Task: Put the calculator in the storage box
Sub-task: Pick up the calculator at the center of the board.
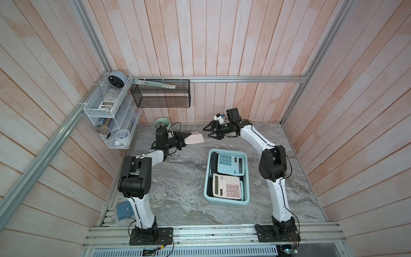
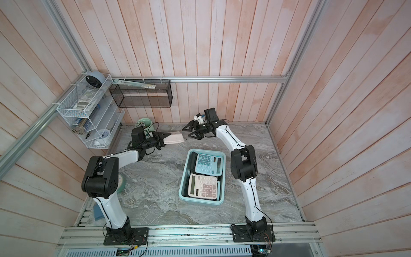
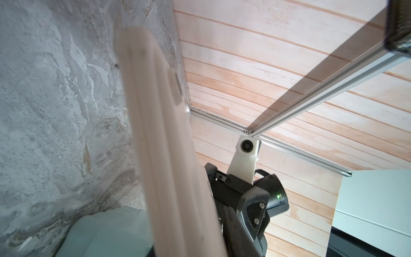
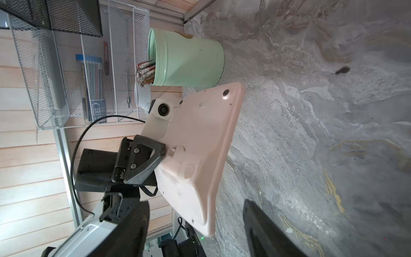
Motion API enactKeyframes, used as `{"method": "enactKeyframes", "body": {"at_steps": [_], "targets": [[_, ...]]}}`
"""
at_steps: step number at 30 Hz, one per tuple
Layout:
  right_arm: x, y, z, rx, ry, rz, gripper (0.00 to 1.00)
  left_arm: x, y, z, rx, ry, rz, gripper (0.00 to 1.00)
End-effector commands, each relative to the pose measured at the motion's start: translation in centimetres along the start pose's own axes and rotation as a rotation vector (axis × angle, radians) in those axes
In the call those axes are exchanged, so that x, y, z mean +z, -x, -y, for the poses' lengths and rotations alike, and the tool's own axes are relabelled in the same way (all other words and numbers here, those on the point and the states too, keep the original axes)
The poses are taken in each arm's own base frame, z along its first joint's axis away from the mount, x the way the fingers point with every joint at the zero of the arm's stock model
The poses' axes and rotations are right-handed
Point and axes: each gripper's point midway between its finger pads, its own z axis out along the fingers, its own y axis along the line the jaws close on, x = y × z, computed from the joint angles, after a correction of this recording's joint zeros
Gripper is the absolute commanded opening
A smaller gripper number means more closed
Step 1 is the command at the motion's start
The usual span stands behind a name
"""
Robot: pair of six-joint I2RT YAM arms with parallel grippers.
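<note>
While the storage box (image 1: 207, 178) already carries a teal calculator (image 1: 230, 164) at its far end and a cream calculator (image 1: 226, 186) at its near end, little floor stays bare. The pink calculator (image 1: 195, 138) hangs above the table's (image 1: 178, 178) back left, plain underside showing, near the mint cup (image 1: 166, 124) of pencils. The left gripper (image 1: 186, 138) pinches one edge, while the right gripper (image 1: 205, 133) stands wide just off the opposite edge.

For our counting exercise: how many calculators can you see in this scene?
3. A blue calculator and a white calculator lie in the storage box; the left gripper holds a pink calculator. More may be hidden beneath those two.
</note>
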Motion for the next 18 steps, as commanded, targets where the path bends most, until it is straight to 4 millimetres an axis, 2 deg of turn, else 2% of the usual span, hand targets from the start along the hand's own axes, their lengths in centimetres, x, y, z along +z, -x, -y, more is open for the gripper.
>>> {"method": "enactKeyframes", "body": {"at_steps": [1,3,6,11,18], "targets": [[-2.6,-0.6,-2.4,-0.143,-0.035,0.049,0.86,-1.7,-0.7,1.4,-0.02,0.03,0.053,0.06],[-3.6,-1.2,-3.3,-0.193,-0.048,0.064,0.95,-2.5,-1.3,1.7,-0.049,0.061,0.07,0.06],[-5.0,-2.7,-4.5,-0.299,-0.089,0.081,0.98,-3.8,-2.5,2.0,-0.079,0.14,0.079,0.06],[-6.8,-6.3,-6.7,-0.61,-0.222,0.14,0.98,-6.1,-4.8,2.3,-0.131,0.284,0.08,0.06],[-7.0,-11.3,-9.4,-1.029,-0.365,0.192,0.98,-8.2,-7.8,2.7,-0.26,0.397,0.059,0.0]]}}
